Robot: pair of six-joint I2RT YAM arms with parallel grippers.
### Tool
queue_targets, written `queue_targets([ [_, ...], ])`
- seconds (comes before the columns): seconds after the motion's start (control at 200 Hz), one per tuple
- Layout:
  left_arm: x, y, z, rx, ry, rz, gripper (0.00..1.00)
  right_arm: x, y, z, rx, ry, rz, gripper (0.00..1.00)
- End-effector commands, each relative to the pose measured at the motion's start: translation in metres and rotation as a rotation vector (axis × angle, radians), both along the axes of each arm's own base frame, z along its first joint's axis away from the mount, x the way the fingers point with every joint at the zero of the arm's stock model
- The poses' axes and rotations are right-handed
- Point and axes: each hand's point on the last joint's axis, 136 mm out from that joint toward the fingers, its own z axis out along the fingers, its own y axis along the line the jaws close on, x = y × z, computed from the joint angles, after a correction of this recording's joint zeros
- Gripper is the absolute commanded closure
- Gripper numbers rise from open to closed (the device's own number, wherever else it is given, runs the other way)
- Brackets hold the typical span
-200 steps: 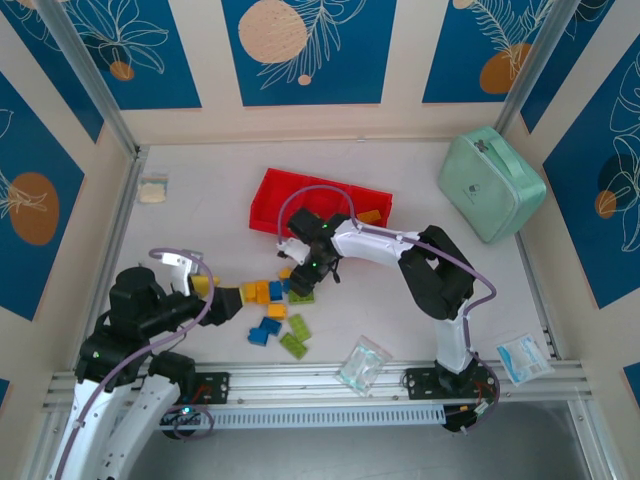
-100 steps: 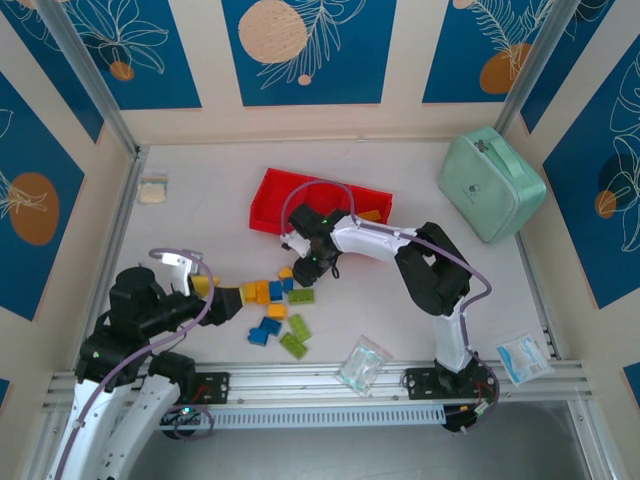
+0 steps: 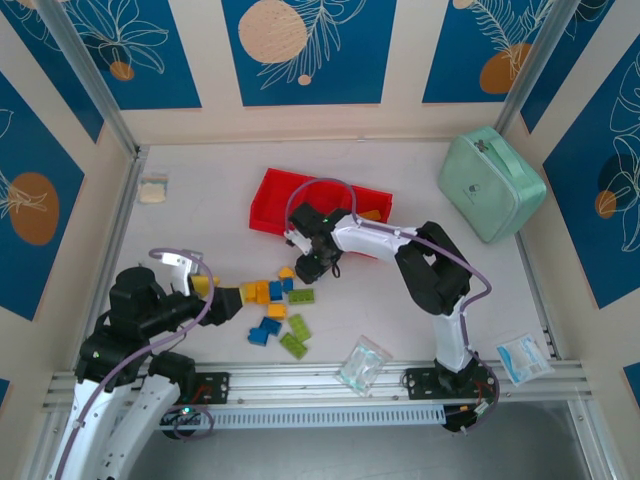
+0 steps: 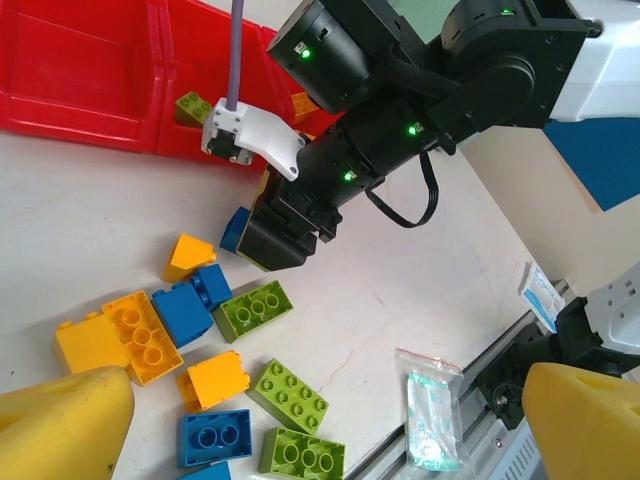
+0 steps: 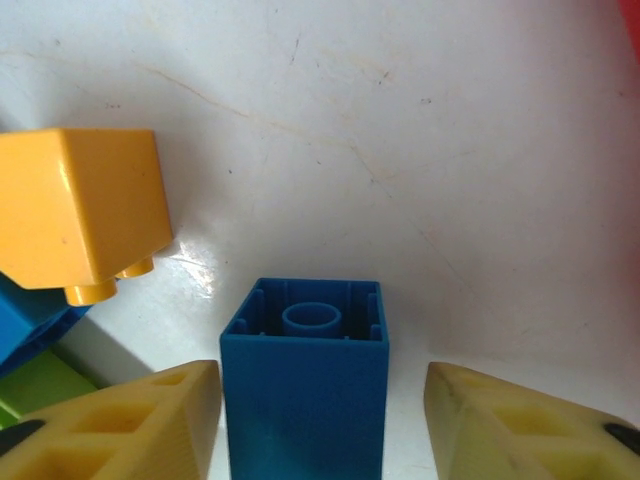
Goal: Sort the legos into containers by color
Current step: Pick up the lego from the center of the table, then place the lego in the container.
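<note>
**Jaws.** The right gripper (image 5: 320,372) is down at the table with its yellow fingers (image 5: 150,420) parted. Between them a blue brick (image 5: 303,400) lies with its hollow underside towards the wrist camera. One finger is right against the brick and the other stands clear of it, so the grasp is not closed. The left gripper (image 4: 325,395) hangs released and spread wide at the near-left side of the pile, with nothing between its fingers.

**Task items.** The loose legos (image 3: 277,305) lie together on the table (image 3: 200,220) between the two grippers, near the red tray (image 3: 272,195). They include orange (image 4: 135,335), blue (image 4: 195,300) and lime green (image 4: 255,308) bricks. An orange brick (image 5: 80,210) lies just beside the blue one at the right gripper. Inside the tray are a green brick (image 4: 190,105) and an orange brick (image 3: 368,215), the latter in the right-end compartment.

**Surface and room.** The tabletop is pale and matt, marked with fine hairline scratches. It is enclosed by cream walls carrying blue panels (image 3: 300,50) with leaf and orange-disc motifs. Aluminium posts (image 3: 95,80) stand at the far corners, and an aluminium rail (image 3: 330,378) runs along the near edge.

**Surroundings.** A mint-green zipped case (image 3: 490,183) sits at the far right, well apart from the tray. Two clear bags (image 3: 362,365) (image 3: 523,357) lie by the rail, and a small packet (image 3: 152,190) lies far left.

**Obstruction.** The right arm (image 3: 400,250) reaches across the tray and hides much of its near rim and middle.
</note>
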Motion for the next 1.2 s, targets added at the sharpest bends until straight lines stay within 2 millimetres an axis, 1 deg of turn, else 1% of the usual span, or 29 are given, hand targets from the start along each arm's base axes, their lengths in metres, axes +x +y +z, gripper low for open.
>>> queue_targets([
  [0.0, 0.001, -0.001, 0.0, 0.004, -0.01, -0.004, 0.01, 0.001, 0.002, -0.002, -0.012, -0.007, -0.021, 0.5],
  [0.035, 0.001, 0.0, 0.0, 0.004, -0.01, -0.001, 0.01, 0.002, 0.002, 0.0, -0.012, -0.01, -0.026, 0.54],
  [0.13, 0.001, 0.0, 0.0, 0.006, -0.009, 0.003, 0.01, 0.005, 0.003, 0.009, -0.018, -0.029, -0.045, 0.57],
  [0.19, 0.001, 0.001, 0.0, 0.007, -0.011, 0.006, 0.01, 0.009, 0.006, 0.02, -0.001, -0.056, -0.057, 0.58],
  [0.25, 0.001, 0.002, 0.001, 0.012, -0.014, 0.013, 0.01, 0.014, 0.01, 0.035, 0.032, -0.08, -0.067, 0.65],
  [0.335, 0.002, 0.004, 0.0, 0.016, -0.018, 0.028, 0.01, 0.022, 0.017, 0.061, 0.09, -0.117, -0.096, 0.69],
  [0.4, 0.002, 0.004, 0.001, 0.015, -0.021, 0.027, 0.0, 0.031, 0.023, 0.086, 0.149, -0.151, -0.127, 0.71],
  [0.555, 0.002, 0.005, 0.0, 0.02, -0.02, 0.034, 0.01, 0.062, 0.039, 0.146, 0.359, -0.22, -0.227, 0.75],
  [0.645, 0.003, 0.008, 0.0, 0.025, -0.02, 0.05, 0.01, 0.082, 0.053, 0.166, 0.482, -0.2, -0.269, 0.77],
  [0.73, 0.003, 0.009, 0.001, 0.027, -0.024, 0.057, 0.01, 0.103, 0.067, 0.167, 0.533, -0.179, -0.299, 0.8],
  [0.735, 0.003, 0.009, 0.001, 0.027, -0.025, 0.058, 0.01, 0.103, 0.067, 0.17, 0.541, -0.179, -0.299, 0.8],
  [0.745, 0.003, 0.009, 0.001, 0.027, -0.026, 0.056, 0.01, 0.106, 0.069, 0.168, 0.541, -0.174, -0.304, 0.81],
  [0.75, 0.003, 0.009, 0.001, 0.026, -0.026, 0.056, 0.01, 0.107, 0.07, 0.171, 0.55, -0.175, -0.304, 0.81],
  [0.77, 0.003, 0.009, 0.001, 0.026, -0.024, 0.056, 0.01, 0.111, 0.072, 0.172, 0.558, -0.174, -0.308, 0.81],
  [0.82, 0.003, 0.009, 0.001, 0.026, -0.027, 0.056, 0.01, 0.123, 0.078, 0.168, 0.566, -0.168, -0.325, 0.82],
  [0.86, 0.002, 0.008, 0.001, 0.024, -0.027, 0.052, 0.01, 0.132, 0.082, 0.169, 0.582, -0.165, -0.334, 0.82],
  [0.88, 0.002, 0.008, 0.001, 0.024, -0.027, 0.052, 0.01, 0.136, 0.083, 0.165, 0.583, -0.157, -0.34, 0.82],
  [0.915, 0.002, 0.008, 0.001, 0.024, -0.028, 0.051, 0.01, 0.142, 0.087, 0.166, 0.598, -0.154, -0.345, 0.82],
  [1.021, 0.002, 0.008, 0.002, 0.023, -0.032, 0.05, 0.01, 0.159, 0.094, 0.159, 0.617, -0.143, -0.363, 0.83],
  [1.196, 0.001, 0.008, 0.002, 0.019, -0.035, 0.045, 0.01, 0.176, 0.095, 0.133, 0.596, -0.107, -0.419, 0.82],
])
